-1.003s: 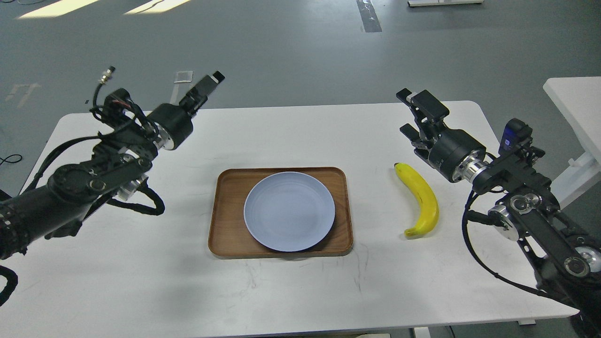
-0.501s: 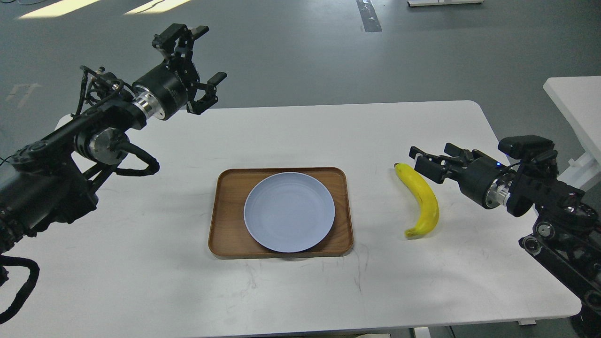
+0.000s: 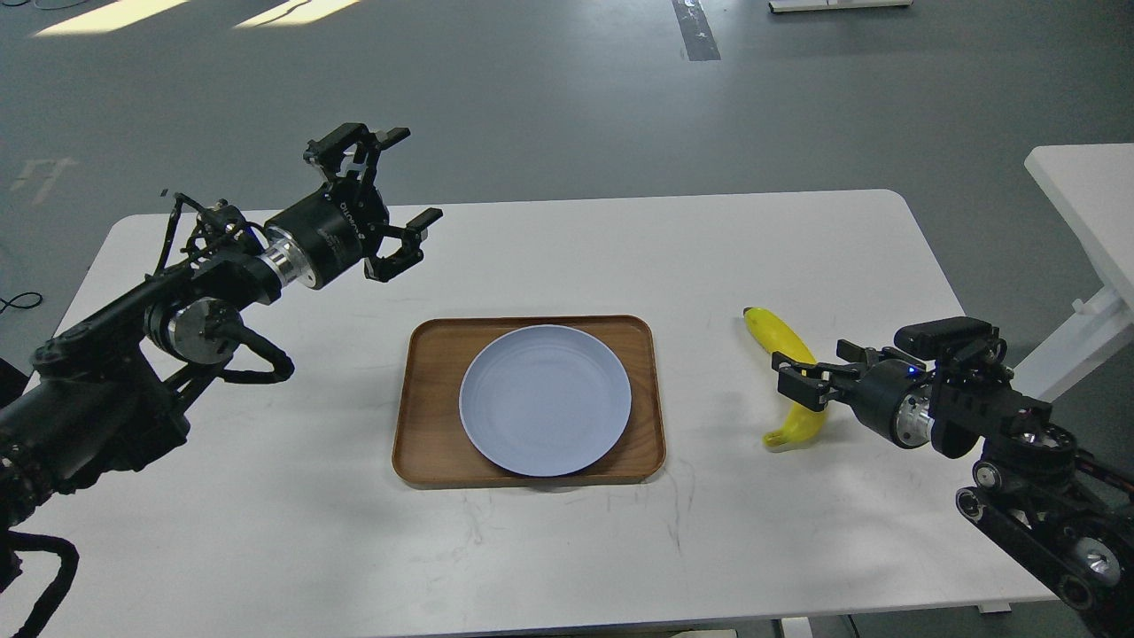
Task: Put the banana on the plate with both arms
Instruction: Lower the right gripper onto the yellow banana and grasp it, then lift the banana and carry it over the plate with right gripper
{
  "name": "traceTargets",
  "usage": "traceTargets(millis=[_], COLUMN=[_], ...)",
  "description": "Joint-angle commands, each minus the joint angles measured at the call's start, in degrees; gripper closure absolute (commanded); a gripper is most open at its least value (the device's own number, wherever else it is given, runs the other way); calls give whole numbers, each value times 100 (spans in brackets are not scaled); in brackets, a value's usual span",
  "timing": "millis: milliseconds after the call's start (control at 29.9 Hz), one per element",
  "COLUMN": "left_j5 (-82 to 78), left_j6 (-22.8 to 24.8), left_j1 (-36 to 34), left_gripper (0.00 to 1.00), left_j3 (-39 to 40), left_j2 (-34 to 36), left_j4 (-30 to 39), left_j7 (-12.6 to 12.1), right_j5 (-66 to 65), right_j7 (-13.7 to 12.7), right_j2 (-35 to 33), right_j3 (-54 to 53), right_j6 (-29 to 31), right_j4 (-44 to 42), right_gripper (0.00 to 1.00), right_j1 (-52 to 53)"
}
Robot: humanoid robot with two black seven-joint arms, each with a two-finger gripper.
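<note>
Since half a second ago the right arm has dropped down, so the right gripper (image 3: pixel 797 383) now sits right over the middle of the banana (image 3: pixel 778 335), fingers spread apart, not clamped on it as far as I can see. The left arm has stayed at about the same height.

Big white table (image 3: pixel 266 496) fills most of the view. A brown wooden tray (image 3: pixel 430 399) sits at its centre with the pale blue plate (image 3: pixel 545 399) on it. The banana is lying on the table, right of the tray, well apart from the plate. The left gripper (image 3: pixel 390 199) hangs in the air over the far left, jaws wide open, holding nothing.
</note>
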State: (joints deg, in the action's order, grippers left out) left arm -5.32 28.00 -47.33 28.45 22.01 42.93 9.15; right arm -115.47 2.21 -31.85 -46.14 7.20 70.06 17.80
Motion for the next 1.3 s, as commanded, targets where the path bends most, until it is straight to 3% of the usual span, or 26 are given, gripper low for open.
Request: traceTargets(millis=[0, 33, 201, 267, 401, 435, 468, 501, 535, 602, 735, 969, 1036, 1103, 1270], left_j5=[-4, -4, -4, -22, -75, -83, -92, -92, -84, -92, -92, -92, -92, -92, -101], left_j6=[0, 0, 0, 0, 0, 0, 0, 0, 0, 0, 0, 0, 0, 0, 0], left_j1=[127, 162, 277, 285, 277, 277, 277, 277, 277, 277, 286, 286, 277, 277, 277], left_gripper=[2, 2, 2, 2, 2, 2, 2, 2, 2, 2, 2, 2, 2, 2, 2], left_j3=[-6, -6, -15, -15, -15, -15, -15, -15, -23, -23, -23, -23, -23, -23, -50], left_j2=[-12, -12, 75, 93, 102, 84, 67, 67, 49, 32, 32, 40, 23, 14, 14], left_j4=[-4, 4, -4, -4, -4, -4, -4, -4, -4, -4, -4, -4, -4, 4, 4], left_j7=[-9, -10, -1, -1, -9, -1, -9, -10, -10, -10, -10, -10, -10, -10, -62], right_j5=[-2, -11, -64, -134, -152, -152, -152, -152, -152, -152, -143, 85, 217, 209, 182], right_j7=[-1, -1, -63, -133, -151, -151, -151, -151, -168, -247, -370, -283, -73, 348, 420], right_j2=[47, 100, 162, 170, 162, 162, 162, 162, 162, 162, 170, 311, 250, 250, 302], right_j3=[132, 140, 140, 132, 123, 123, 123, 123, 123, 123, 97, 52, 140, 673, 1773], right_j6=[-8, -8, 0, 0, 9, 61, 158, 159, 272, 334, 334, 273, 290, 317, 317], right_j4=[-124, -133, -159, -177, -168, -160, -160, -159, -159, -151, -107, 428, 736, 1000, 957], right_gripper=[14, 21, 36, 48, 54, 60, 73, 73, 90, 100, 100, 100, 100, 100, 100], right_j1=[-5, -5, 39, 57, 74, 74, 74, 74, 66, 57, 48, 487, 628, 1100, 2103])
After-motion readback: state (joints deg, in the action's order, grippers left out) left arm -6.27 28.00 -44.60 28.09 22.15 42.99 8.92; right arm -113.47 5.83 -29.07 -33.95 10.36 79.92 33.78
